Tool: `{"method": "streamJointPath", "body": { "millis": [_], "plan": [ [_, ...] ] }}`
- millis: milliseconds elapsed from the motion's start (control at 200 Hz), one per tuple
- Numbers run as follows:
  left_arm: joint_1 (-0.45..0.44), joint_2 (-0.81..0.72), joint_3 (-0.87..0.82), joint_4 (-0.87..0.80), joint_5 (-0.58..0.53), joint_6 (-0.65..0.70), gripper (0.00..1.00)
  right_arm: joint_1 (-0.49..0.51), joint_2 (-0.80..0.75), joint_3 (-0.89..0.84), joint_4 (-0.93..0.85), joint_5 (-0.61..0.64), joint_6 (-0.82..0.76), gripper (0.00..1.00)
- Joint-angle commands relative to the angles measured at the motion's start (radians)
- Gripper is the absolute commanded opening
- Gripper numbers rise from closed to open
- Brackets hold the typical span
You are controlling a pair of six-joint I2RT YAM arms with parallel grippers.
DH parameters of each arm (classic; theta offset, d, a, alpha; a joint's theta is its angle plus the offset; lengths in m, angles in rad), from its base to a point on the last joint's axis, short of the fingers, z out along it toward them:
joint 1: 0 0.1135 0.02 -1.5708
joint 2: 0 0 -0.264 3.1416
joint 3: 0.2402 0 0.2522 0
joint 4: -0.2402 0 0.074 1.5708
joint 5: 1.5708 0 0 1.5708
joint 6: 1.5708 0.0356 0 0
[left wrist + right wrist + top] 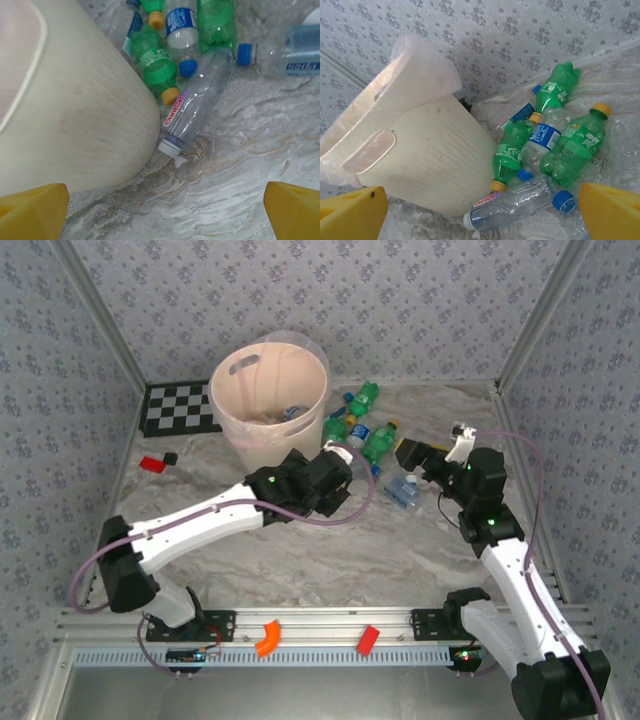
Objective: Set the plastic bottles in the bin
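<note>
Most plastic bottles (362, 430) lie heaped mid-frame beside the barely filled bin (268, 445); left gripper (162, 212) and right gripper (482, 212) gape wide, empty.

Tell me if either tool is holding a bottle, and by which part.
Nothing is held. The left tool and the right tool both stand open and empty; the clear red-labelled plastic bottle lies free of both.
</note>
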Motion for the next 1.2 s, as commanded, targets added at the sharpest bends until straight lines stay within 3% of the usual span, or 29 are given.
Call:
{"method": "streamJointPath", "body": {
  "millis": [0,205,790,1194],
  "plan": [
    [-0.008,0.078,0.059,-0.039,0.002,0.058,0.96,-0.025,-0.038,-0.006,0.005,-0.005,0.013,1.00],
    [0.004,0.199,0.078,0.030,0.040,0.122,0.95,-0.051,-0.059,-0.035,0.016,-0.013,0.029,1.00],
    [0.162,0.419,0.171,0.137,0.198,0.272,0.89,-0.104,-0.045,-0.053,0.007,-0.002,0.090,0.99],
    [0.183,0.568,0.284,0.117,0.180,0.358,0.87,-0.137,-0.031,-0.064,0.029,-0.021,0.115,0.99]
  ]
}}
